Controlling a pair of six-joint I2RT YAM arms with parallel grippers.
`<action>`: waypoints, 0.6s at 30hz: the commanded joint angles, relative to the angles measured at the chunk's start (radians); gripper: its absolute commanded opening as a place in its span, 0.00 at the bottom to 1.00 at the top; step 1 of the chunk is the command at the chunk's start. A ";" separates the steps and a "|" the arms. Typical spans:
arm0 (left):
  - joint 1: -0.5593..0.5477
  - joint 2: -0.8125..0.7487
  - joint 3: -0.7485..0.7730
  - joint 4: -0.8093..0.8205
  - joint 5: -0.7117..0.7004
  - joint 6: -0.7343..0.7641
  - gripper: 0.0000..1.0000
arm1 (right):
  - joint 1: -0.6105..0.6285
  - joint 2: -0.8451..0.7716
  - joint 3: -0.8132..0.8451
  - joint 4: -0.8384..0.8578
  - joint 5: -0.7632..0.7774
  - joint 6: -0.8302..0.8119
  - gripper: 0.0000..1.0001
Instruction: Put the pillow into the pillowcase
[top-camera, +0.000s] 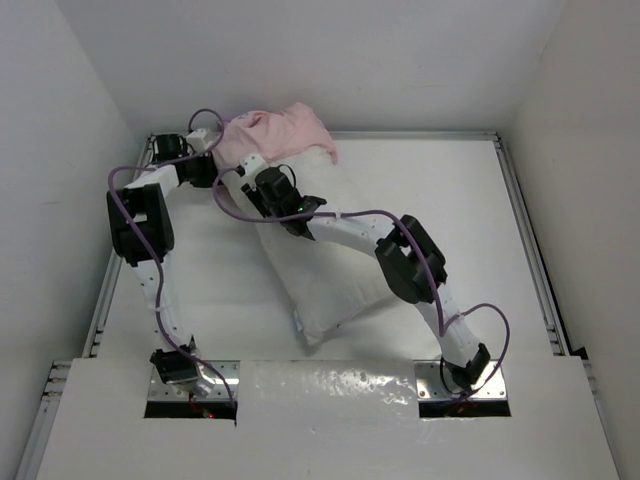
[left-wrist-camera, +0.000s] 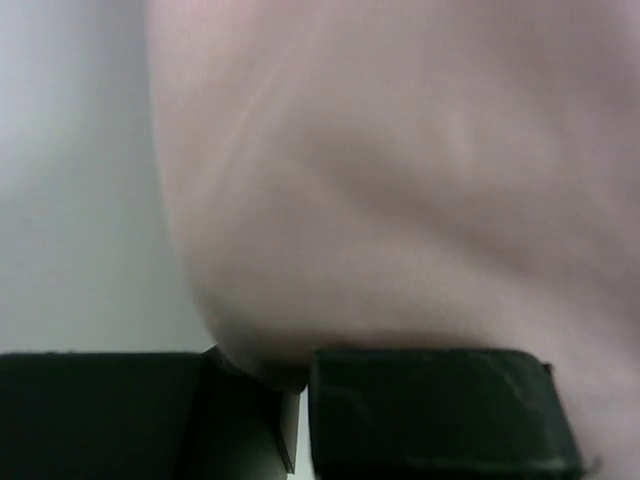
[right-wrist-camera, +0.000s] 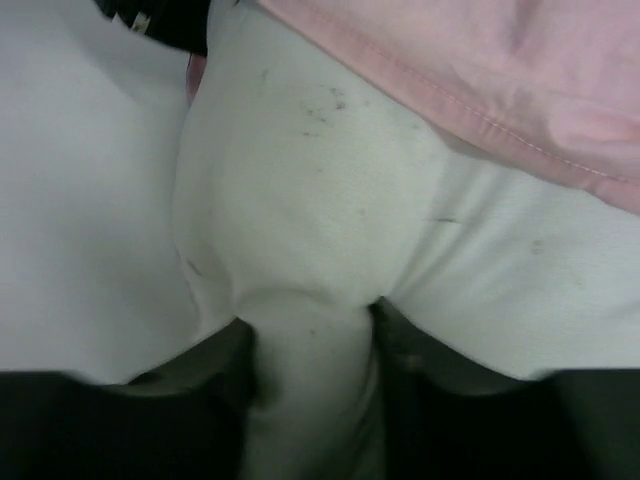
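right gripper (right-wrist-camera: 310, 355) pinches pillow (right-wrist-camera: 300, 200); left gripper (left-wrist-camera: 300, 378) pinches pillowcase (left-wrist-camera: 400, 180).

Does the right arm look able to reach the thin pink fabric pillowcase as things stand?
Probably yes: the hem of the pink fabric pillowcase lies just past the right claw, nothing between, though that claw grips the plump white pillow.

Pillow (top-camera: 340, 280): white w/ tiny dark specks. Pillowcase (top-camera: 285, 130): plain pale pink. Cables (top-camera: 345, 213): purple. Table (top-camera: 470, 220): white.
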 joint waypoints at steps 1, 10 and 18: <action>-0.002 -0.103 -0.053 0.064 0.116 -0.047 0.00 | -0.012 0.023 0.041 -0.093 -0.015 0.076 0.36; -0.006 -0.449 -0.272 -0.072 0.224 0.109 0.00 | -0.075 -0.003 0.089 0.160 -0.017 0.356 0.00; -0.062 -0.471 -0.213 -0.336 0.313 0.214 0.00 | -0.091 0.001 0.156 0.375 0.289 0.508 0.00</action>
